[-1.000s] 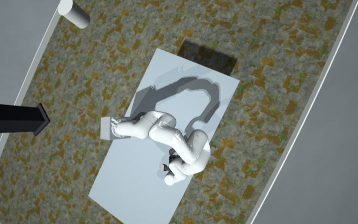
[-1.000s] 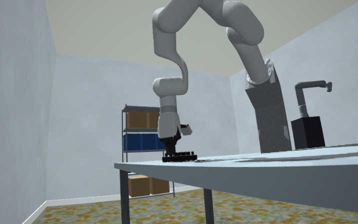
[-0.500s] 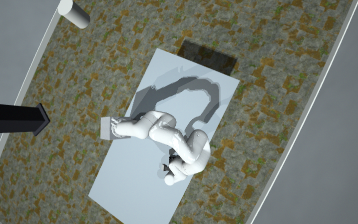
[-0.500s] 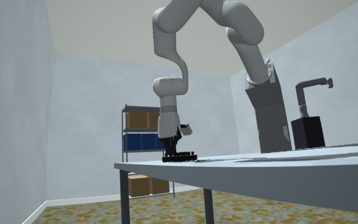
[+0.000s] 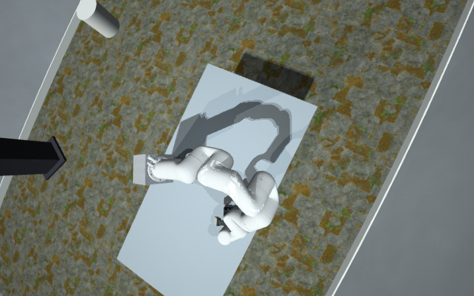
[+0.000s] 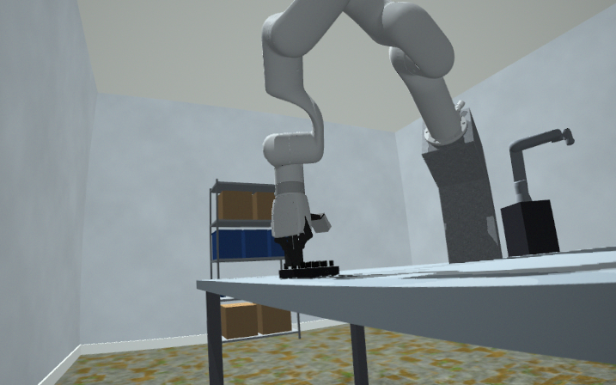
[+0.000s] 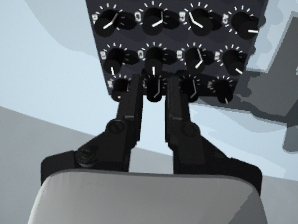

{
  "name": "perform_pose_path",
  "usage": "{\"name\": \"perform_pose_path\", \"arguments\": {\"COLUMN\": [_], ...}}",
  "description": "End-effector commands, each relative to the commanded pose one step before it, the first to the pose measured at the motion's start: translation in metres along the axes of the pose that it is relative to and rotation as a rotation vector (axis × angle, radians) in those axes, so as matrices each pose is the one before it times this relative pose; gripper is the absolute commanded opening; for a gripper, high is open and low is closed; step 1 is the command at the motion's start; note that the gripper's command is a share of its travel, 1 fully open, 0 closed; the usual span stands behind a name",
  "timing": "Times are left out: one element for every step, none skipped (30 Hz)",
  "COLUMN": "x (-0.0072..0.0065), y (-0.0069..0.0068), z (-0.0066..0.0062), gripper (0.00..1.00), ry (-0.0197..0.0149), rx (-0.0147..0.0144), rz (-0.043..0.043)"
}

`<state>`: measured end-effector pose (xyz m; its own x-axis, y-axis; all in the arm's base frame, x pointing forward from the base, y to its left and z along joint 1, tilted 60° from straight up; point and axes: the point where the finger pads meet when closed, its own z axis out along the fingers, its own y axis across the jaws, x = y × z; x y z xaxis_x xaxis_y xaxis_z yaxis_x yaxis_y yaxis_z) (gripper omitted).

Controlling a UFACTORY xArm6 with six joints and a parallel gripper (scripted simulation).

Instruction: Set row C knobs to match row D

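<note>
The black knob box (image 5: 227, 209) (image 6: 310, 273) (image 7: 131, 40) stands on the table. In the wrist view its printed names face left and row 1 is out of view. My gripper (image 6: 294, 264) (image 7: 154, 89) points down with its fingers slightly open, one each side of knob C4 (image 7: 154, 94). C4's line points down in that view. D4 (image 7: 120, 94) is partly hidden by the left finger. The lines of C3 (image 7: 153, 64) and D3 (image 7: 112, 64) both point down. The lines of C2 (image 7: 151, 26) and D2 (image 7: 104, 27) both point right and up.
B4 (image 7: 190, 96) is beside the right finger, with A4 (image 7: 223, 95) farther right. B3 (image 7: 195, 65) and A3 (image 7: 234, 65) stand above them. The box is near an edge of the pale table (image 5: 172, 228) (image 6: 387, 279). The arm covers much of the box in the top view.
</note>
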<state>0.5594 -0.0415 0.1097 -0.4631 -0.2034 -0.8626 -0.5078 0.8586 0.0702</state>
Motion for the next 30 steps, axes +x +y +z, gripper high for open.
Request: {"name": "perform_pose_path", "arguments": {"x": [-0.00054, 0.00000, 0.00000, 0.00000, 0.00000, 0.00000, 0.00000, 0.00000, 0.00000, 0.00000, 0.00000, 0.00000, 0.00000, 0.00000, -0.00001, 0.00000, 0.00000, 0.00000, 0.00000, 0.00000, 0.00000, 0.00000, 0.00000, 0.00000, 0.00000, 0.00000, 0.00000, 0.00000, 0.00000, 0.00000], "y": [-0.00061, 0.00000, 0.00000, 0.00000, 0.00000, 0.00000, 0.00000, 0.00000, 0.00000, 0.00000, 0.00000, 0.00000, 0.00000, 0.00000, -0.00001, 0.00000, 0.00000, 0.00000, 0.00000, 0.00000, 0.00000, 0.00000, 0.00000, 0.00000, 0.00000, 0.00000, 0.00000, 0.00000, 0.00000, 0.00000], "z": [-0.00055, -0.00016, 0.00000, 0.00000, -0.00039, -0.00070, -0.00104, -0.00140, -0.00175, -0.00207, -0.00235, -0.00257, -0.00272, -0.00279, -0.00280, -0.00272, -0.00257, -0.00236, -0.00208, 0.00000, 0.00000, -0.00176, -0.00141, -0.00105, -0.00070, -0.00040, -0.00016, -0.00002, 0.00000, 0.00000], "gripper": [0.19, 0.19, 0.19, 0.19, 0.19, 0.19, 0.19, 0.19, 0.19, 0.19, 0.19, 0.19, 0.19, 0.19, 0.19, 0.19, 0.19, 0.19, 0.19, 0.19, 0.19, 0.19, 0.19, 0.19, 0.19, 0.19, 0.19, 0.19, 0.19, 0.19], "ry": [-0.00080, 0.00000, 0.00000, 0.00000, 0.00000, 0.00000, 0.00000, 0.00000, 0.00000, 0.00000, 0.00000, 0.00000, 0.00000, 0.00001, -0.00001, 0.00000, 0.00000, 0.00000, 0.00000, 0.00000, 0.00000, 0.00000, 0.00000, 0.00000, 0.00000, 0.00000, 0.00000, 0.00000, 0.00000, 0.00000], "rx": [0.00141, 0.00000, 0.00000, 0.00000, 0.00000, 0.00000, 0.00000, 0.00000, 0.00000, 0.00000, 0.00000, 0.00000, 0.00000, 0.00000, 0.00000, 0.00000, 0.00000, 0.00000, 0.00000, 0.00000, 0.00000, 0.00000, 0.00000, 0.00000, 0.00000, 0.00000, 0.00000, 0.00000, 0.00000, 0.00000], "rz": [-0.00040, 0.00000, 0.00000, 0.00000, 0.00000, 0.00000, 0.00000, 0.00000, 0.00000, -0.00001, -0.00001, -0.00001, -0.00001, -0.00001, -0.00001, -0.00001, -0.00001, -0.00001, -0.00001, 0.00000, 0.00000, 0.00000, -0.00001, 0.00000, 0.00000, 0.00000, 0.00000, 0.00000, 0.00000, 0.00000]}}
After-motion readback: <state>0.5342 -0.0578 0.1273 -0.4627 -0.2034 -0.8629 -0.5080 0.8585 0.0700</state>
